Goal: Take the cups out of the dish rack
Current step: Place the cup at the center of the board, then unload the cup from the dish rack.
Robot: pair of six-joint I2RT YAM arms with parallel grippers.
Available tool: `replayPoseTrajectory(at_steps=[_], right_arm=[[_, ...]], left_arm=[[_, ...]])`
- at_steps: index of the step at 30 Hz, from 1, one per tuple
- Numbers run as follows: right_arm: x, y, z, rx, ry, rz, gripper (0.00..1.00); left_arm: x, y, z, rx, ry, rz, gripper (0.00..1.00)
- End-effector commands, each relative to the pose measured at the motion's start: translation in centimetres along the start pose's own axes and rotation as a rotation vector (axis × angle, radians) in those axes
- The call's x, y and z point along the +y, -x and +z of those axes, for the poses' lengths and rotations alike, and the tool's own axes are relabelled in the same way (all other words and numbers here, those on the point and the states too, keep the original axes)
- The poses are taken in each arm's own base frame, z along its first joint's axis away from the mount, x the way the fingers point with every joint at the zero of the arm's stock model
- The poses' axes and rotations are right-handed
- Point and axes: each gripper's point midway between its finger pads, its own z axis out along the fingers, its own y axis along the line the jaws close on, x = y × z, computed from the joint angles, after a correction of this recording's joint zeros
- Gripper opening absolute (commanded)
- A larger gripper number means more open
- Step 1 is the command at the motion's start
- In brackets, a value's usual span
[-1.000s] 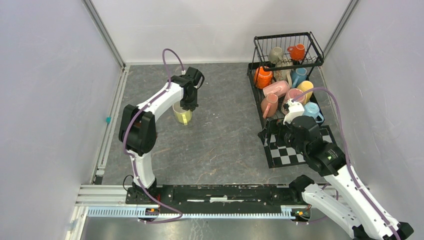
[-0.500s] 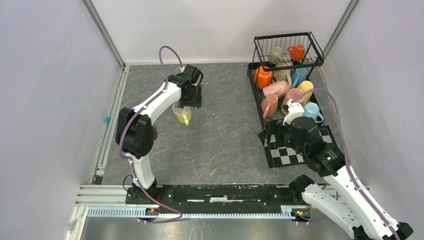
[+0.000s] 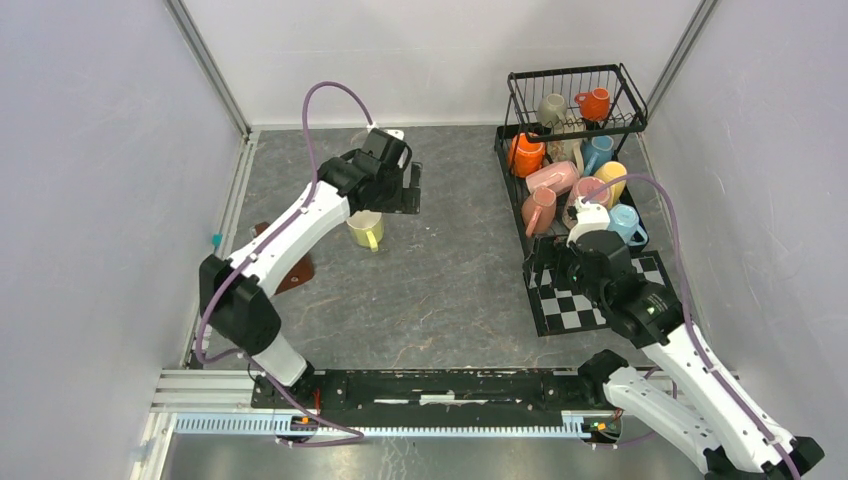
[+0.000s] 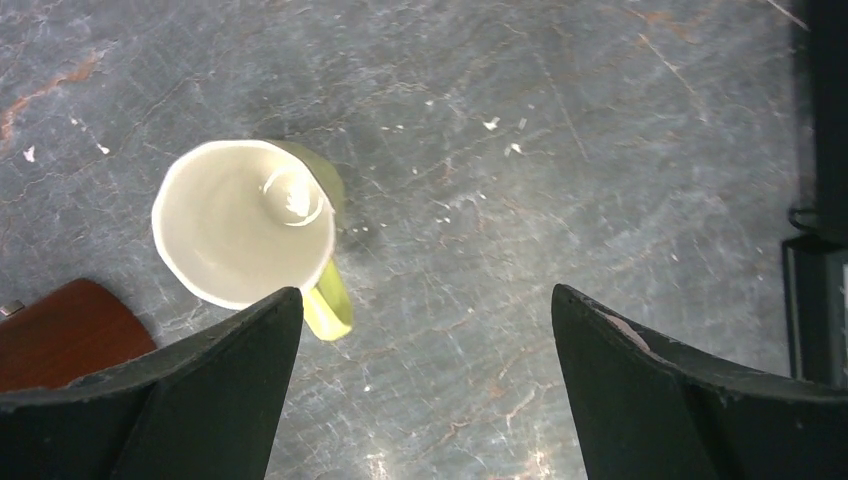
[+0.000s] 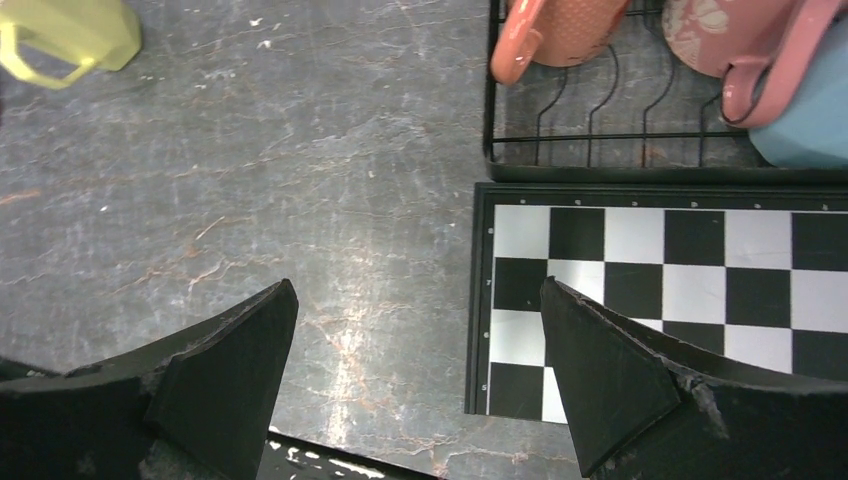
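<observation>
**A:** Where is the yellow cup (image 4: 245, 220)?

**B:** Upright on the table (image 3: 450, 290), left of centre in the overhead view, with its handle toward the bottom of the frame and the brown wedge (image 4: 60, 330) nearby. The left gripper (image 4: 425, 297) hangs above it with its jaws spread wide, gripping nothing. The cup sits left of the gap and untouched, so I judge it delivered.

**A:** And the others?

**B:** In the dish rack (image 3: 575, 72), upper right of the frame. Orange, pink, blue and yellow cups crowd the lower tier, and an orange and a grey-olive one sit in the upper basket. Most of the job remains.

**A:** The right gripper (image 5: 416, 290)?

**B:** Also wide apart and empty, over bare table by the corner of the checkered mat (image 5: 660, 290), just below the rack's near edge. It's probably there because the nearest pink cup (image 5: 560, 25) looks the easiest to reach next.
</observation>
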Motion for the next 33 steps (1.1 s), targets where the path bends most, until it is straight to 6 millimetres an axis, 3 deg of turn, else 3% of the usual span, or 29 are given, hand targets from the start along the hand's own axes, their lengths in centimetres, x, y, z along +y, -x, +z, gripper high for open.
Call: replayPoseTrajectory(at_steps=[1,9,15,24,29,33], right_arm=[[-1.6,2.1,0.2,-0.076,-0.118,0.03,0.98],[-3.4,4.1,3.5,-0.105,-0.29,0.045,0.98],[-2.9,4.8,7.4,-0.097,-0.316,0.094,0.98],[-5.2,5.1,12.3,-0.085,-0.358,0.158,0.9],[-5.4,4.4,14.8,-0.048,-0.352,0.16,0.76],[-5.9,4.1,15.8,-0.049,-0.365,0.173,0.72]], left_arm=[[-2.5,0.5,-3.4,-0.082,-0.095,0.04,1.0],[-6.6,-2.5,-7.8,-0.105,-0.291,0.098,1.0],[-6.8,-3.6,-10.1,-0.125,-0.367,0.11,1.0],[-7.2,-4.3,-11.2,-0.122,-0.427,0.134,1.0],[-7.6,-4.2,-11.4,-0.118,-0.443,0.135,1.0],[-7.7,-4.2,-11.3,-0.114,-0.444,0.134,1.0]])
